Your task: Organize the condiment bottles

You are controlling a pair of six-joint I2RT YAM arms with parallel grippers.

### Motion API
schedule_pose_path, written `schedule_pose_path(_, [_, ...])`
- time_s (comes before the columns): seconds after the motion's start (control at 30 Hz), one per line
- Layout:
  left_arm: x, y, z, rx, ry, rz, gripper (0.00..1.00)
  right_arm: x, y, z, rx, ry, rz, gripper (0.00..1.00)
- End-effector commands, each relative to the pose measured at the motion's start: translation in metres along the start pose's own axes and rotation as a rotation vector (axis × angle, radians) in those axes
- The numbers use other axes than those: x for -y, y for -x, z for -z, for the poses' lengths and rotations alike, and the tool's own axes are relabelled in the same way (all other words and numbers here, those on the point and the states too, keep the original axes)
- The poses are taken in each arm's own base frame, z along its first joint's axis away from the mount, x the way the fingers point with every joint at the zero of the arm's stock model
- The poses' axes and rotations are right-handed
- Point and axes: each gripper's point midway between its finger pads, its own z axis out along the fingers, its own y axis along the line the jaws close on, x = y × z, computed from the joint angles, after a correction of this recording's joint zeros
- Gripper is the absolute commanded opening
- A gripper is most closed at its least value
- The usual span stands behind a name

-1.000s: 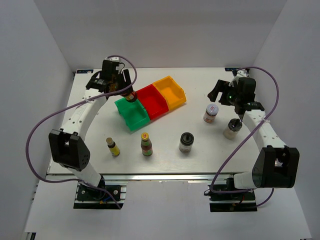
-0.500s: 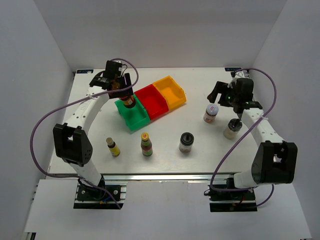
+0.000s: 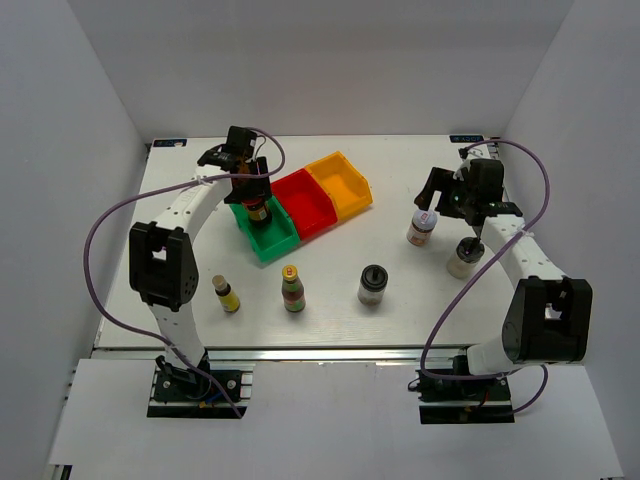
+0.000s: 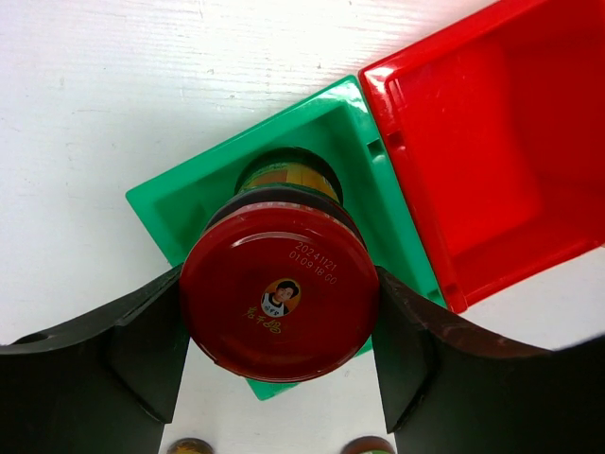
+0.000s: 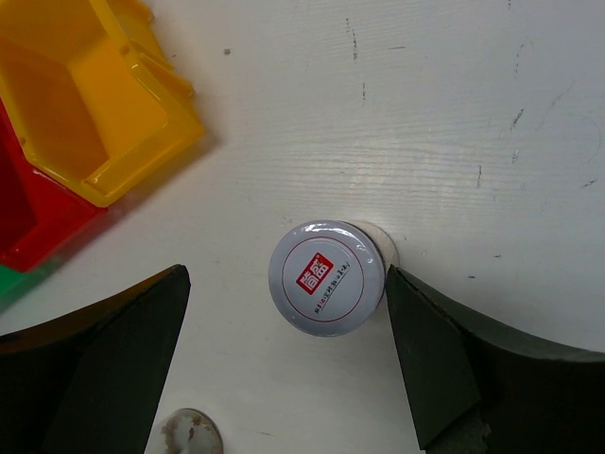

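1. L gripper (image 4: 279, 331) jaws were clamped on the red-capped jar (image 4: 279, 288), low over the green bin (image 4: 180, 203); not yet released.
2. R gripper (image 5: 285, 276) jaws stood wide apart, above the white-lidded jar (image 5: 326, 277) on the table (image 3: 400, 170); no grip.
3. Yellow bottle (image 3: 226, 293), sauce bottle (image 3: 292, 289), 2 shakers (image 3: 372, 284) were unsorted.

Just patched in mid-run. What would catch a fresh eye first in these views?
The left gripper, clamped on the cap of a red-capped dark glass jar, holds it in the mouth of the green plastic bin, back left on the white table; whether it rests on the bottom is unclear. To the right, the right gripper hangs wide open above a white-lidded jar standing on the tabletop.
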Motion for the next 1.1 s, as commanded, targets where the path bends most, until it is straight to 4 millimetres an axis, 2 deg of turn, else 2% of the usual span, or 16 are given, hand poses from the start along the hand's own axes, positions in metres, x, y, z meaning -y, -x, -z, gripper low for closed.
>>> schedule_pose_path(0.0, [0.011,0.05,0.03,0.167,-0.037,0.024,0.25,-0.002,0.018,0.008,0.048,-0.005,0.031,0.89])
schedule_pose_path(0.03, [0.011,0.05,0.028,0.166,-0.037,0.024,0.33,-0.002,0.017,0.009,0.048,-0.003,0.031,0.89])
schedule_pose_path(0.1, [0.01,0.048,0.025,0.162,-0.029,0.022,0.39,-0.002,0.014,0.011,0.043,-0.003,0.025,0.89])
schedule_pose_path(0.13, [0.009,0.048,0.024,0.162,-0.025,0.022,0.47,-0.002,0.011,0.012,0.039,-0.005,0.02,0.89])
schedule_pose_path(0.33, [0.003,0.047,0.022,0.164,0.01,0.017,0.61,-0.005,0.005,0.024,0.047,0.006,0.016,0.89])
schedule_pose_path(0.37, [0.002,0.048,0.022,0.166,0.011,0.017,0.67,-0.005,0.003,0.025,0.046,0.003,0.014,0.89])
schedule_pose_path(0.43, [0.003,0.049,0.026,0.175,0.004,0.01,0.7,-0.005,0.003,0.03,0.06,0.002,0.017,0.89])
schedule_pose_path(0.53, [0.001,0.049,0.031,0.185,0.002,0.006,0.79,-0.006,0.002,0.035,0.068,0.002,0.021,0.89])
schedule_pose_path(0.57, [0.001,0.05,0.034,0.19,0.002,0.005,0.91,-0.005,0.0,0.035,0.067,0.002,0.02,0.89])
schedule_pose_path(0.63, [0.001,0.051,0.039,0.2,-0.001,0.003,0.97,-0.005,0.001,0.037,0.072,0.0,0.021,0.89])
schedule_pose_path(0.83, [-0.001,0.056,0.054,0.22,-0.003,0.008,0.98,-0.009,0.004,0.042,0.087,0.013,0.028,0.89])
schedule_pose_path(0.93, [-0.003,0.056,0.071,0.244,-0.017,0.017,0.98,-0.013,0.006,0.043,0.097,0.035,0.042,0.89])
schedule_pose_path(0.97, [-0.004,0.058,0.085,0.274,-0.03,0.028,0.98,-0.017,0.007,0.044,0.094,0.057,0.056,0.89])
schedule_pose_path(1.03, [-0.007,0.046,0.089,0.269,-0.035,0.041,0.98,-0.025,0.009,0.046,0.104,0.087,0.082,0.89])
schedule_pose_path(1.07, [-0.007,0.043,0.093,0.275,-0.038,0.077,0.98,-0.036,0.009,0.046,0.106,0.106,0.121,0.89])
